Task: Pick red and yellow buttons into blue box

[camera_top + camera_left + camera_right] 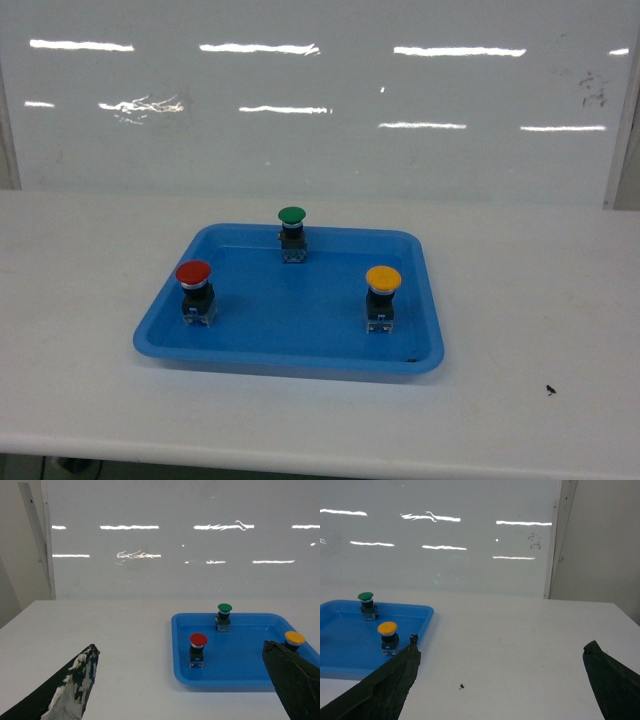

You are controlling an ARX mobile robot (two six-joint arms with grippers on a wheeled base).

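The red button stands upright at the left of a shallow blue tray; the yellow button stands at the tray's right. Both show in the left wrist view, red button and yellow button, the latter partly behind a finger. The right wrist view shows the yellow button and the green button. My left gripper is open above the table, well short of the tray, nothing between its fingers. My right gripper is open over bare table right of the tray. Neither gripper shows in the head view. The blue box is the tray.
A green button stands at the tray's back middle. A small dark speck lies on the white table right of the tray. A glossy white wall panel rises behind the table. The table's front edge runs close below the tray.
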